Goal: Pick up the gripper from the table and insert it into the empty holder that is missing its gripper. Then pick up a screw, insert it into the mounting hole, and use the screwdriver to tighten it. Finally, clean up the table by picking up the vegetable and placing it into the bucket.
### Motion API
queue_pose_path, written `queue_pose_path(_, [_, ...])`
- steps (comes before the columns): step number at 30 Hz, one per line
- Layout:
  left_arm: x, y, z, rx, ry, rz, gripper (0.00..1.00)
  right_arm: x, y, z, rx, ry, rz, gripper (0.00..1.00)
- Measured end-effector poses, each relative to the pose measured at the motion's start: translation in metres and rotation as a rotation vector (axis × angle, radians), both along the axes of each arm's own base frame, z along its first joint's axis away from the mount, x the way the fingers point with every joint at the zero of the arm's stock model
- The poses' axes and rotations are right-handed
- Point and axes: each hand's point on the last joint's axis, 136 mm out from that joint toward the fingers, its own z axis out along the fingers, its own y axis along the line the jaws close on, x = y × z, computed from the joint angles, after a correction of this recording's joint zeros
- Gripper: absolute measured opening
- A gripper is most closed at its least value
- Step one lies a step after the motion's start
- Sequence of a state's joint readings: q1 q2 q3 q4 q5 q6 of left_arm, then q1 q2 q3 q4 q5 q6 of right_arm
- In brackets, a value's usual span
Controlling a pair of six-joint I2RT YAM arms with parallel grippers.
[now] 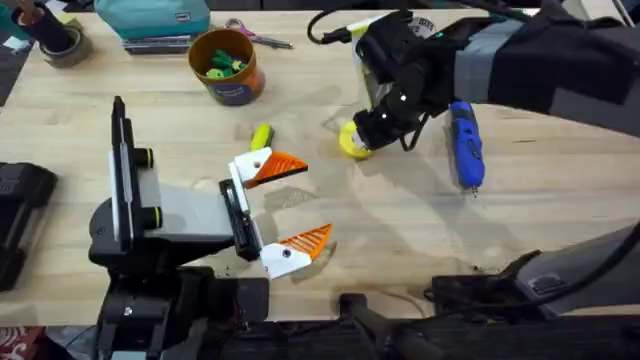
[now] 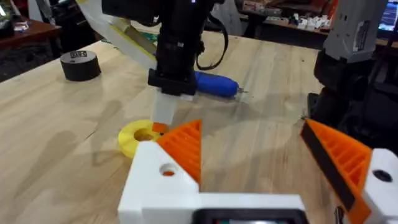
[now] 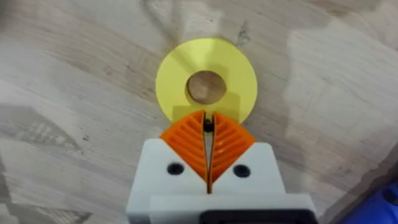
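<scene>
in the overhead view my right gripper (image 1: 365,135) is down on the yellow disc (image 1: 352,143), well apart from the left gripper (image 1: 300,203), which is held above the table with its fingers spread. the gripper (image 1: 282,167) already sits on the holder (image 1: 250,168), so i judge that the first step is done. the screwdriver (image 1: 465,145) lies just beside the right arm. the vegetable (image 1: 262,135) is on the table, not yet in the bucket (image 1: 225,65).

in the left wrist view the orange wedge is in the white mount, and the mounting hole (image 2: 168,169) below it looks empty.

in the right wrist view the two orange pads (image 3: 186,140) are pressed together, and they pinch a small dark piece (image 3: 208,124) over the disc's edge. i think it is the screw, but i cannot be sure.

so the step in hand is the screw pick-up. the next move calls for a straight lift, then a careful carry to that hole, with the tip lined up well.
</scene>
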State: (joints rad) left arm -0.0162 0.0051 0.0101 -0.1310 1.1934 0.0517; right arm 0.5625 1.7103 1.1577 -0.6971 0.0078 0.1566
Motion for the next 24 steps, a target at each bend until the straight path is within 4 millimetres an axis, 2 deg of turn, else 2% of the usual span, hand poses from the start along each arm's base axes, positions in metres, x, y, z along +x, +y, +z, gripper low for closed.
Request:
queue_pose_path(5, [0.000,0.000,0.000,0.000,0.000,0.000,0.986,0.009,0.006,0.023,0.011,-0.018,0.000,0.006])
queue_pose_path(12, [0.000,0.000,0.000,0.000,0.000,0.000,0.986,0.024,0.015,0.082,0.033,-0.061,0.005,0.006])
queue_pose_path(17, [0.000,0.000,0.000,0.000,0.000,0.000,0.986,0.027,0.016,0.119,0.040,-0.087,0.028,0.006])
queue_pose_path(24, [0.000,0.000,0.000,0.000,0.000,0.000,0.985,0.027,0.016,0.156,0.051,-0.116,0.038,0.006])
